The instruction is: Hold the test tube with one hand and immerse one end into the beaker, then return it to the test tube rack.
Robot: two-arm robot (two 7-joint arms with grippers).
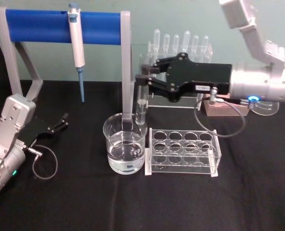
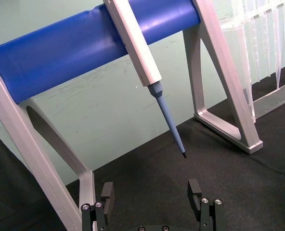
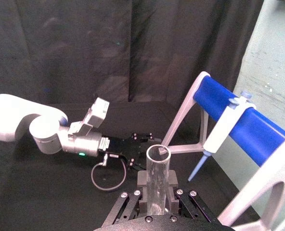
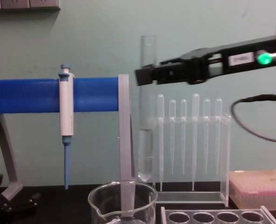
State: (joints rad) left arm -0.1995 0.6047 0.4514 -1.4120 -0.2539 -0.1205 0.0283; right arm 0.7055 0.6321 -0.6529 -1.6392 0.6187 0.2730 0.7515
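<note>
The right gripper (image 1: 143, 83) was found reaching in from the right, its fingers closed on the upper part of the test tube (image 1: 141, 108), which was held upright. The tube's rounded lower end was seen at the far right edge of the beaker (image 1: 124, 144), at about rim height. From the chest view it was judged to be clear of the water and not immersed. Water was noted in the lower part of the beaker. The test tube rack (image 1: 183, 153) was standing just beside the beaker on its right, with its visible holes empty. The left gripper (image 1: 59, 123) was lying parked on the black table (image 1: 258, 192), well to the left, its fingers spread apart with nothing between them. The step in hand was judged to be the immersion stage, with the return to the rack not yet done. For a dip, the tube would need to be brought slightly toward the beaker's centre, so that the rim is cleared, and then lowered straight. For the rack, the lower end would have to be aligned over a hole before the grip is released.
</note>
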